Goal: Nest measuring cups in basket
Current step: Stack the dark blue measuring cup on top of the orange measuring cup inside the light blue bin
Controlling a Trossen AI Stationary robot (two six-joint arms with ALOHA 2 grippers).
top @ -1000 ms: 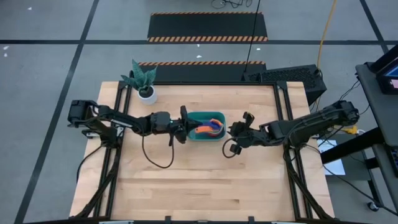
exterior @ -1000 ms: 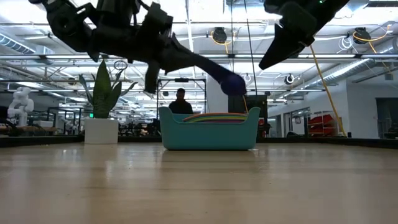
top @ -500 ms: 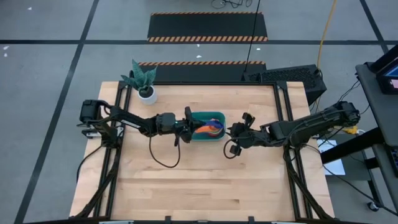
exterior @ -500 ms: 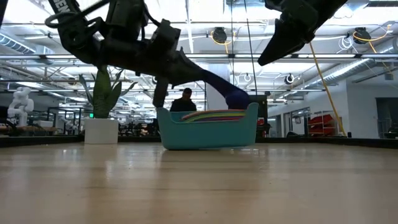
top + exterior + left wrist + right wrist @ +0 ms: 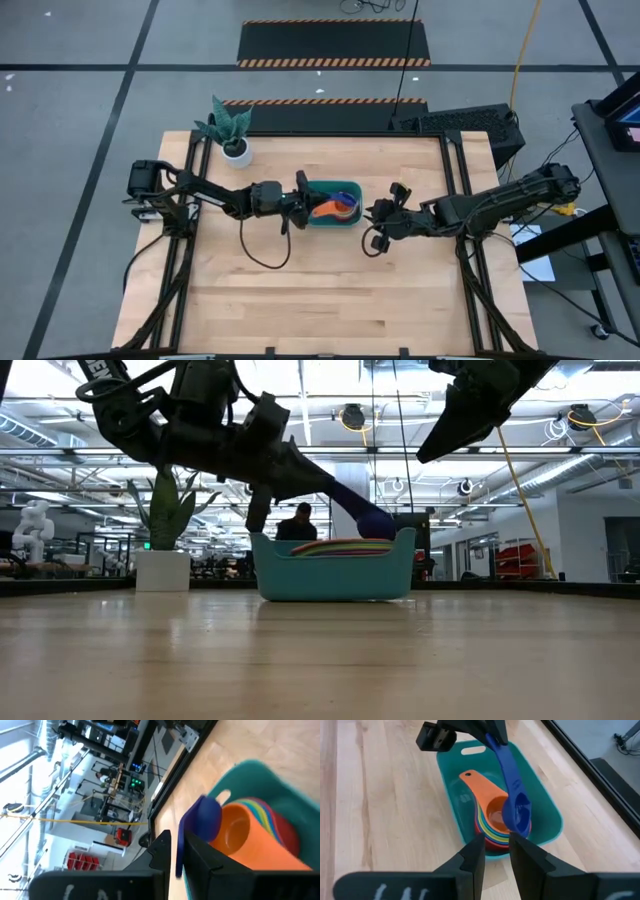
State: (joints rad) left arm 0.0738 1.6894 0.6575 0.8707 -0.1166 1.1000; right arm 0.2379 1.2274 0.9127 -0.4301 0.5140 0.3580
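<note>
**Bright cups in a teal basket**

The basket point(image 5: 546, 810) is teal. The stack of cups point(image 5: 492, 827) inside shows rims of red, yellow, green and light blue, with an orange cup point(image 5: 492, 810) on top. The dark blue cup point(image 5: 516, 812) sits above them. The table point(image 5: 320, 290) is pale wood. The plant point(image 5: 226, 122) is green in a white pot point(image 5: 237, 152).

Bright, even overhead light from ceiling strip fixtures point(image 5: 330, 382), glaring white in the low view, arms there dark silhouettes against it, soft sheen on the wooden table point(image 5: 320, 660), faint shadows from above, left wrist view tilted, blown-out windows point(image 5: 20, 740), near fingers blurred
</note>
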